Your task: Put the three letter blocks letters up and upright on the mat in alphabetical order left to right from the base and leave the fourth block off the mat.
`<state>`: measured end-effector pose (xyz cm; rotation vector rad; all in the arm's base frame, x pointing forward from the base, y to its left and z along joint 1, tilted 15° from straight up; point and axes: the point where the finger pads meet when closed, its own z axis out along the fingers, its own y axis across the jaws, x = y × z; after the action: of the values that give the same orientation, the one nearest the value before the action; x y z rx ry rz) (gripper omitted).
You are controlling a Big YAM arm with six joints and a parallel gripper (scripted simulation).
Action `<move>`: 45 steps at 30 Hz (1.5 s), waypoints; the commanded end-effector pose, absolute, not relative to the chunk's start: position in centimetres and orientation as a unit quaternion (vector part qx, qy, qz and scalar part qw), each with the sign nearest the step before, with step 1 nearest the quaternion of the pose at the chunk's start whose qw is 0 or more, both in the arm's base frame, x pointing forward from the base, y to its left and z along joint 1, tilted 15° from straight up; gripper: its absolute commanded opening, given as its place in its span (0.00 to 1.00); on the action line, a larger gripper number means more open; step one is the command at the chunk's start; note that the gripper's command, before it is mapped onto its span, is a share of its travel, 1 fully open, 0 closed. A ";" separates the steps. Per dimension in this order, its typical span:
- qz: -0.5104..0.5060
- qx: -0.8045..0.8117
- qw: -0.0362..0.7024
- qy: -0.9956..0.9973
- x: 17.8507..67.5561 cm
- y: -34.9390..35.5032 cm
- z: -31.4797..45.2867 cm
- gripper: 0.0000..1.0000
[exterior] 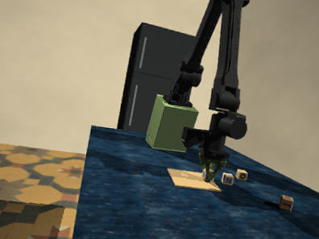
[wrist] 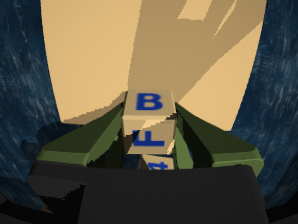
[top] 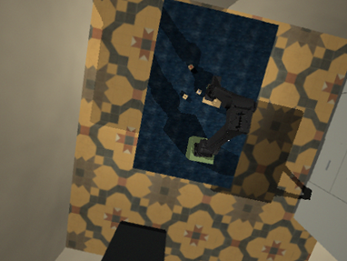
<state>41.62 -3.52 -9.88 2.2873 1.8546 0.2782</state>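
My gripper is shut on a pale letter block; blue B and F faces show in the wrist view. It hangs low over the tan mat, near the mat's right edge in the side view. I cannot tell whether the block touches the mat. A block with N lies on the blue table top just right of the mat. A block with O lies a little beyond it. A reddish-brown block lies apart, further right. From above, the three loose blocks are small tan dots.
The arm's green base box stands at the table's back, behind the mat. A tall black cabinet stands beyond the table. The table's left edge drops to a patterned tile floor.
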 end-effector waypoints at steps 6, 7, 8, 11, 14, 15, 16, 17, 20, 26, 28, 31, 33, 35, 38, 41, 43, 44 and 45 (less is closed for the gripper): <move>0.096 0.767 0.096 0.627 42.5 -3.1 -10.2 0.25; 0.096 0.767 0.096 0.627 42.5 -3.1 -10.3 0.25; 0.096 0.767 0.096 0.627 42.5 -3.1 -10.3 0.25; 0.096 0.767 0.096 0.627 42.5 -3.1 -10.3 0.25; 0.096 0.767 0.096 0.627 42.5 -3.1 -10.3 0.25; 0.096 0.767 0.096 0.627 42.5 -3.1 -10.3 0.25; 0.096 0.767 0.096 0.627 42.5 -3.1 -10.3 0.25; 0.096 0.767 0.096 0.627 42.5 -3.1 -10.3 0.25; 0.096 0.767 0.096 0.627 42.5 -3.1 -10.3 0.25; 0.095 0.767 0.096 0.627 42.5 -3.1 -10.3 0.28; 0.095 0.767 0.096 0.627 42.5 -3.1 -10.3 0.28; 0.095 0.767 0.096 0.627 42.5 -3.1 -10.3 0.32; 0.095 0.767 0.096 0.627 42.5 -3.1 -10.3 0.36; 0.095 0.767 0.096 0.627 42.5 -3.1 -10.3 0.40; 0.095 0.767 0.096 0.627 42.5 -3.1 -10.3 0.40; 0.095 0.767 0.096 0.627 42.5 -3.1 -10.3 0.44; 0.095 0.767 0.096 0.627 42.5 -3.1 -10.3 0.44; 0.095 0.767 0.096 0.627 42.5 -3.1 -10.3 0.44; 0.095 0.767 0.096 0.627 42.5 -3.1 -10.3 0.44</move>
<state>41.64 -3.52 -10.04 2.2881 1.8553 0.2769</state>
